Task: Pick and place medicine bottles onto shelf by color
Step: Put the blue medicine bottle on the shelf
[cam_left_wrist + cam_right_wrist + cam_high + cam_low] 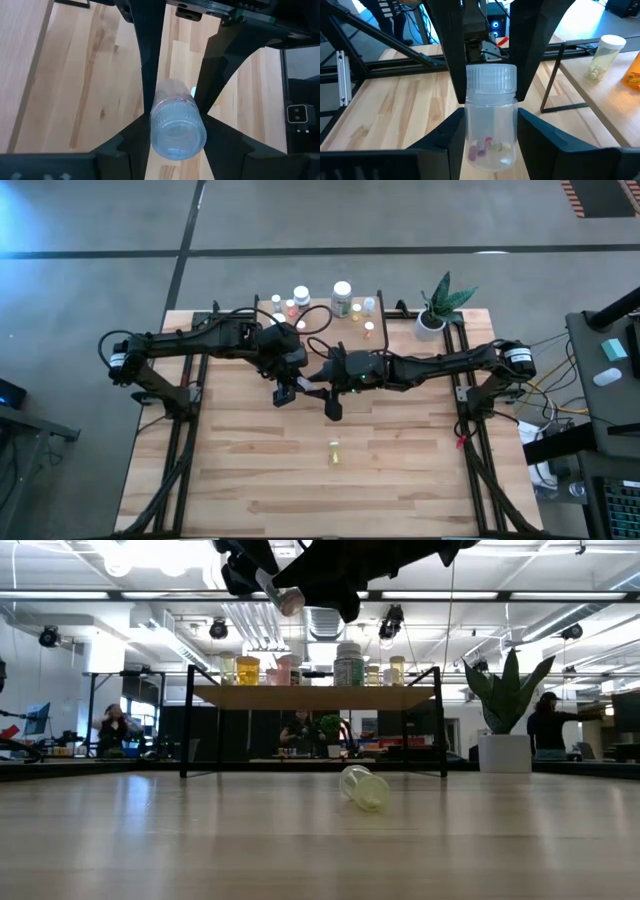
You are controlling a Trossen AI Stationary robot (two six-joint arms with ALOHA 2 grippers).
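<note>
Handover position: both arms meet above the middle of the table point(250, 470), in front of the shelf point(315, 696).

Left end effector point(284, 393): its two dark fingers point(150, 55) are closed on a clear bottle point(176, 122) with a ribbed white cap. The wrist camera looks straight at the cap end, and both fingers press the bottle's sides.

Right end effector point(333, 408): its fingers point(451, 60) stand on either side of a clear bottle and touch its walls just under the white cap. A few small coloured pills lie inside at the bottom. Whether this is the same bottle that the left end effector holds cannot be confirmed from any single view (the two end effectors sit very close together in the overhead picture).

In the low view, a capped bottle end shows high above the table, among the dark arm parts.

Other items:
- One yellowish bottle point(365, 787) lies on its side on the table, in front of the shelf and well below the arms.
- Several bottles stand on the shelf: yellow and orange ones toward one end, a larger white-capped one point(349, 665) near the middle, smaller ones beside it.
- A potted plant point(437, 308) stands at the far right corner of the table, beside the shelf.
</note>
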